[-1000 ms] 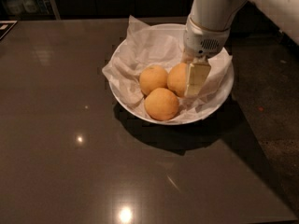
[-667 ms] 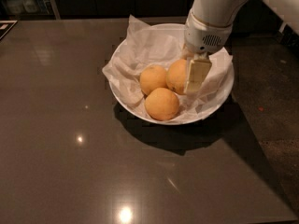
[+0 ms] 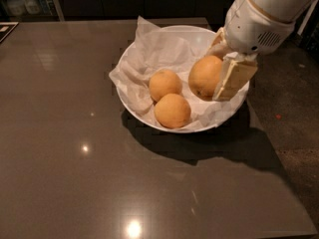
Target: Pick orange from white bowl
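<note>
A wide white bowl (image 3: pixel 149 120) lined with crumpled white paper (image 3: pixel 159 54) stands on the dark table. Two oranges lie in it, one at the middle (image 3: pixel 165 84) and one toward the front (image 3: pixel 172 110). My gripper (image 3: pixel 219 73) comes in from the upper right and is shut on a third orange (image 3: pixel 204 77), holding it lifted over the bowl's right side. A cream finger (image 3: pixel 233 77) covers that orange's right side.
The brown glossy table (image 3: pixel 75 158) stretches to the left and front of the bowl. The table's right edge runs beside a dark speckled floor (image 3: pixel 294 113). Bottles stand at the far upper left (image 3: pixel 25 1).
The gripper has risen and moved up and right with the orange in it, lifting it away from the other two oranges. The view is unchanged.
</note>
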You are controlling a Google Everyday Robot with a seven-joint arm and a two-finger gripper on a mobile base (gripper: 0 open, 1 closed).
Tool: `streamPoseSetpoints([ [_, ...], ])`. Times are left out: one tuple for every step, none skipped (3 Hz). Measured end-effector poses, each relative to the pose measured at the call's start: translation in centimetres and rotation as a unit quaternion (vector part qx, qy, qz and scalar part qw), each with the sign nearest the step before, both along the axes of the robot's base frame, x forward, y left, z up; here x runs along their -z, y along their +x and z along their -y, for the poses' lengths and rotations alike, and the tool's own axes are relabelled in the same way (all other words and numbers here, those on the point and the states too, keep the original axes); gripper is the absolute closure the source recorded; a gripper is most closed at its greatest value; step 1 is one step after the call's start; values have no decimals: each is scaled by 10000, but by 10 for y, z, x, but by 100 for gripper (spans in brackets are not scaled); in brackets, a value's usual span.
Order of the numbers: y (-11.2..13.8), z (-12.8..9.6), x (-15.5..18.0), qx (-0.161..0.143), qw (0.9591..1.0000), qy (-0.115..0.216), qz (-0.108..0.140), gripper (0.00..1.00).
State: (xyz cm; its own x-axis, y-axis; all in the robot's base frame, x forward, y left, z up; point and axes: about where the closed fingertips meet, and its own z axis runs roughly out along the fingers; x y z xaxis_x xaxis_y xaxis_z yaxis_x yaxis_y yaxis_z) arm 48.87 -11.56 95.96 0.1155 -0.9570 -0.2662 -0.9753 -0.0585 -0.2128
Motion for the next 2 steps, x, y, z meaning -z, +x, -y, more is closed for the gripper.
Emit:
streamPoseSetpoints([
  [-12, 1, -11, -86, 9999, 84, 88, 100],
  [-28, -8, -28, -386, 9988, 159, 251, 100],
])
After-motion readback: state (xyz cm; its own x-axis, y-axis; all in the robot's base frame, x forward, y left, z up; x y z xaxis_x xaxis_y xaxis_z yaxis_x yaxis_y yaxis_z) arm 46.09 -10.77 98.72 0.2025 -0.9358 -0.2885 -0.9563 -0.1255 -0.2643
